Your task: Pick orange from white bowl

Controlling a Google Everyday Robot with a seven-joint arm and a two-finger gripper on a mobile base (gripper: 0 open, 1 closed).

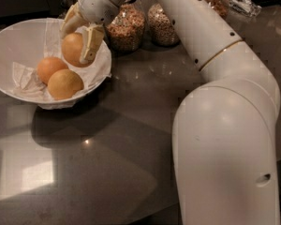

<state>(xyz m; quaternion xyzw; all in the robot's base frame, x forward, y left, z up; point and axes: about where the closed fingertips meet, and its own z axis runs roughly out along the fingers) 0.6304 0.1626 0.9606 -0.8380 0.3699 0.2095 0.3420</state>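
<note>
Gripper [75, 45] at right rim of white bowl [11, 55], fingers [92, 37] clasping round orange [71, 50]

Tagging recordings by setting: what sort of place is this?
Likely a kitchen counter: a dark glossy countertop, glass jars of dry snacks, a wide white paper-lined bowl of fruit. The claw, over the bowl's edge nearest the jars, grips a round deep-orange orange.

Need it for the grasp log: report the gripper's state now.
Gripper: shut on the orange, at the right side of the white bowl.
</note>
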